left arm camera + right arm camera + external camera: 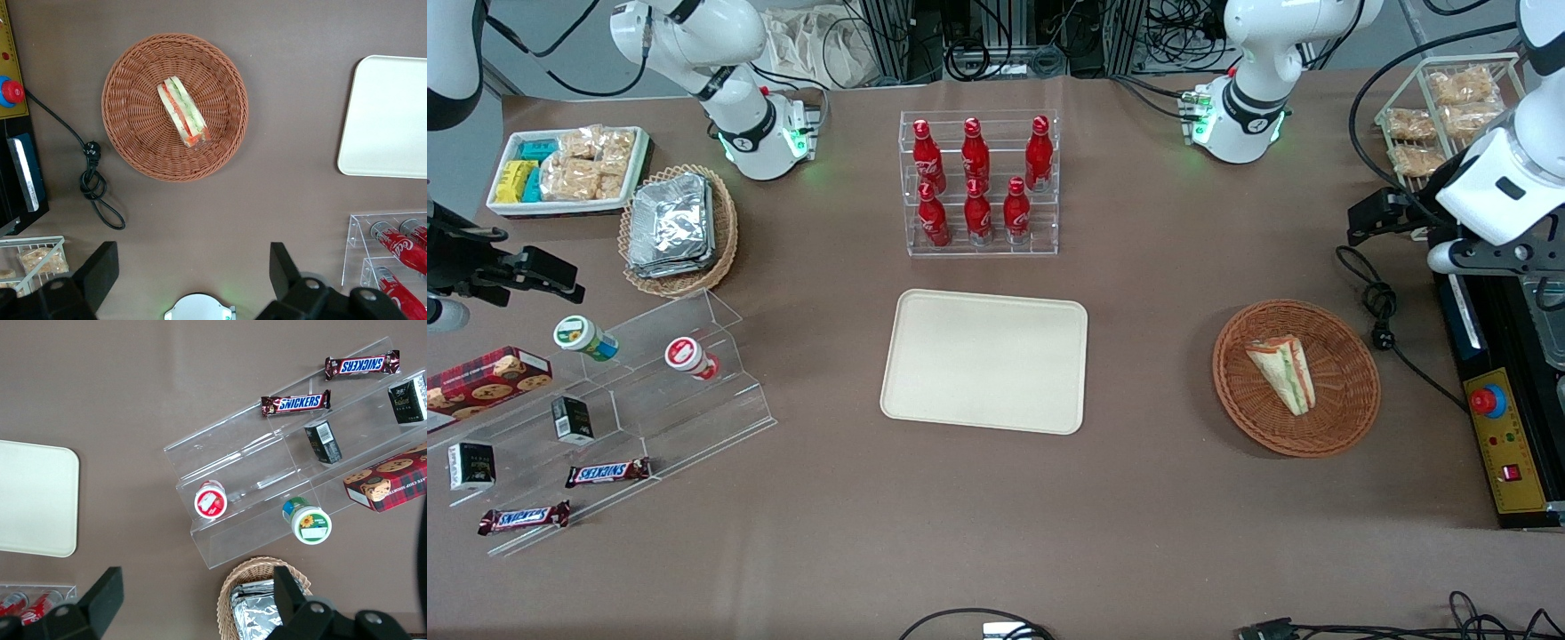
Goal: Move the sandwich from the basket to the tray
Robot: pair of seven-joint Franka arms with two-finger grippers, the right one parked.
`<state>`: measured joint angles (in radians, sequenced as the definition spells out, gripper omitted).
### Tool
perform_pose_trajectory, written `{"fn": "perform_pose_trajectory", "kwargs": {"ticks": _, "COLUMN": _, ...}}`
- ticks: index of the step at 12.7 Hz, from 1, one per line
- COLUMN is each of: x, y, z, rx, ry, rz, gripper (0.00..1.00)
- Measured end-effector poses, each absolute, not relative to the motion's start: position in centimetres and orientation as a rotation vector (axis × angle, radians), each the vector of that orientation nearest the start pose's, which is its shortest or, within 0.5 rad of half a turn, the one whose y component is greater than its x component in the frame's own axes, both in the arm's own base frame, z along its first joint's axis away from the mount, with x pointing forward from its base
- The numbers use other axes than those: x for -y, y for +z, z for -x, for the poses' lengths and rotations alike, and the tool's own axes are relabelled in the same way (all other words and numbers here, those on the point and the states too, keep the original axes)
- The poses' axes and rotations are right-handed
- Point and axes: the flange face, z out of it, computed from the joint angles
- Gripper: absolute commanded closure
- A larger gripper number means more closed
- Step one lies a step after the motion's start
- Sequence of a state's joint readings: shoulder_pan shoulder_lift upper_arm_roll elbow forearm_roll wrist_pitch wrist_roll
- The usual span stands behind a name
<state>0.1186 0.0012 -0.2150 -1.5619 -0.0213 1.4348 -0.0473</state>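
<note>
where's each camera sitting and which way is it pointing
Front view: high over the table edge facing both arms; tray central, sandwich in basket.
Left wrist view: looks straight down from the working arm; open gripper above bare table, clear of the basket.
Right wrist view: looks down on Snickers bars.
All three share the tray.

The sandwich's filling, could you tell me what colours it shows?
Green and orange-red layers between white bread on the sandwich, clearest in the left wrist view.

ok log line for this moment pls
phase: pre-grasp | gripper: open, high above table beside basket | sandwich: in basket | tray: bare
</note>
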Motion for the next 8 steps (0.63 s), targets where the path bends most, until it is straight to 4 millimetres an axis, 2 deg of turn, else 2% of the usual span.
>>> {"fn": "perform_pose_trajectory", "kwargs": {"ticks": 8, "x": 5.37, "y": 60.69, "z": -54.25, "rx": -0.08, "ry": 0.234, "rz": 3.147, "gripper": 0.0}}
